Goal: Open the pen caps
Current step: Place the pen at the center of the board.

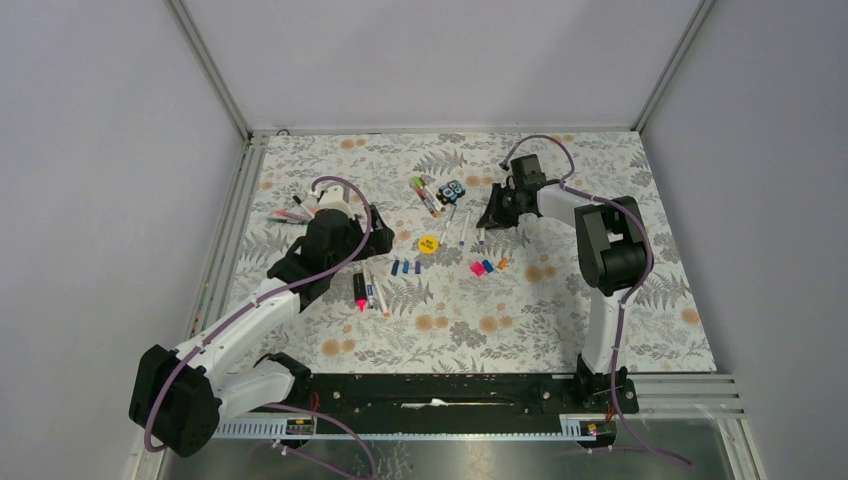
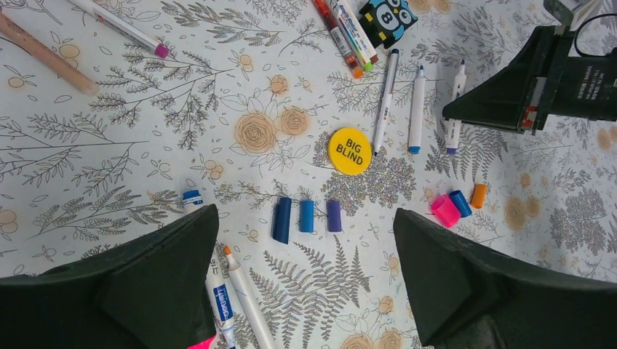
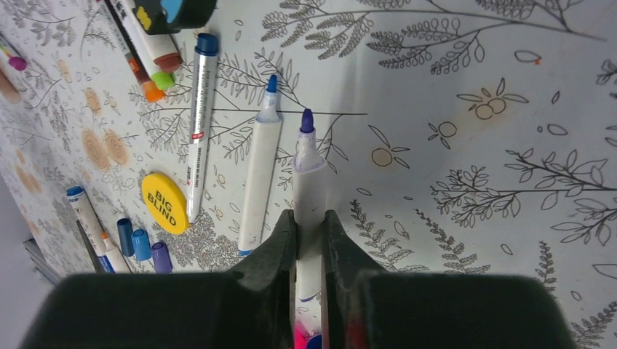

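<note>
My left gripper (image 2: 304,218) is open wide above the floral tabletop, nothing between its fingers. Just ahead of it three loose pen caps lie in a row: dark blue (image 2: 282,219), blue (image 2: 307,216) and purple (image 2: 334,216). Pink (image 2: 444,211), blue (image 2: 460,203) and orange (image 2: 478,195) caps lie further right. My right gripper (image 3: 311,218) is shut on a white pen (image 3: 308,182) whose bare purple tip points away. Beside it lie an uncapped blue-tipped pen (image 3: 260,167) and a blue-ended pen (image 3: 200,123). An orange-tipped pen (image 2: 244,298) lies by my left finger.
A yellow "BIG BLIND" disc (image 2: 349,151) sits mid-table. A black-and-blue block (image 2: 388,18) and a bundle of capped pens (image 2: 348,36) lie behind it. More pens (image 1: 290,214) rest at the far left. A pink highlighter (image 1: 359,290) lies under my left arm.
</note>
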Available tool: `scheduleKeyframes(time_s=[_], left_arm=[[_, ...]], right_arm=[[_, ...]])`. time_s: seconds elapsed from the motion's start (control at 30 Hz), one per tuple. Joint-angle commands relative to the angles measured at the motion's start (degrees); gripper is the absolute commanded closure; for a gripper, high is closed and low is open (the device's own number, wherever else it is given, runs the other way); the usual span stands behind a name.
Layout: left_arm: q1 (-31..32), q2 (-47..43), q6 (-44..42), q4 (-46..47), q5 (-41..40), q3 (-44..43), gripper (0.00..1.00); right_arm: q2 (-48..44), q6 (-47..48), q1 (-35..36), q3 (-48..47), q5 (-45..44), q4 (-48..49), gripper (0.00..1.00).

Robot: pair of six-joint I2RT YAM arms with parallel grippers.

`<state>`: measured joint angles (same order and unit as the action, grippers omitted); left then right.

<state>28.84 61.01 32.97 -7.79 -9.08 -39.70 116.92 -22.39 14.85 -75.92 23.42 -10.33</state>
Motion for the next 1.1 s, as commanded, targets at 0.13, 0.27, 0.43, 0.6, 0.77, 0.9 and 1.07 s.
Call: scheduleKeyframes(time_s=[0.13,0.27,0.43,0.6,0.77,0.9,1.07], left_arm=[[-0.7,-0.2,-0.1,3.8,2.7,0.7,0.01],[-0.8,-0.7,0.8,4.7,5.3,0.9,0.01],[-0.9,-1.5,2.6,7.1,8.8,1.5,0.01],[-1.1,-1.0,4.9,9.7,14.3,1.6,0.01],[-1.5,1.2,8.0,13.4,18.0,1.4,0.01],[-1.8,4.4,10.0,16.1,19.1,0.1,0.01],[-1.9,11.8,12.2,12.2,15.3,-6.2,0.01]], right_arm=[[-0.4,-0.2,1.1,-1.9,-4.7,-1.4,0.75],[-2.4,0.5,1.1,-0.7,-5.8,-1.5,0.59],[-6.4,2.0,1.1,1.5,-5.7,-1.4,0.54],[-14.1,7.8,1.1,5.0,-2.2,-1.5,0.52],[-25.9,21.7,0.1,12.3,7.8,-1.8,0.34],[-35.7,30.1,-4.2,20.6,23.7,-0.7,0.25],[-45.1,28.9,-12.9,30.6,33.2,6.6,0.18]])
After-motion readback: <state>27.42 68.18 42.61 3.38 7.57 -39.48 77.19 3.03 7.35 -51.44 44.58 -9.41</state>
